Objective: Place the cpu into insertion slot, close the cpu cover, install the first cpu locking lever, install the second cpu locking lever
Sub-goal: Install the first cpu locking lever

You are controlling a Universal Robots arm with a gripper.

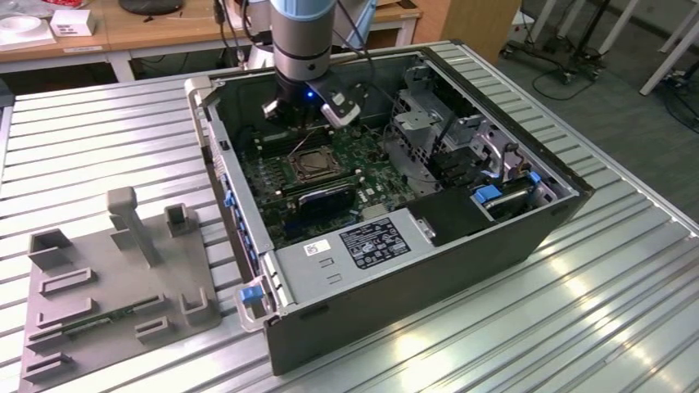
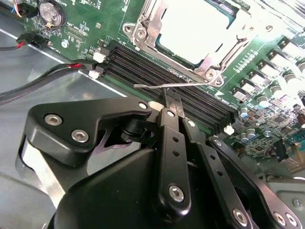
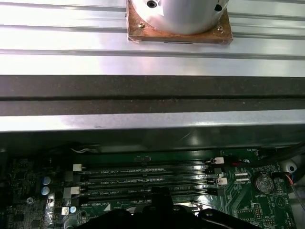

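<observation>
Claw fingers together, tips touching the thin locking lever by the memory slots. I see the cpu seated in its socket, cpu cover down over it.

An open computer case is lying on its side on a slatted metal table. A green motherboard is sitting flat inside it. A silver power supply with a printed label is filling the case's near end, and a blue latch is sticking out at the corner beside it. A grey fixture plate with upright posts is resting on the table at the exterior view's left, apart from the case. In the second wrist view, black memory slots are running in parallel rows, a coin battery is sitting on the board, and a red-and-black cable is trailing off its edge.
</observation>
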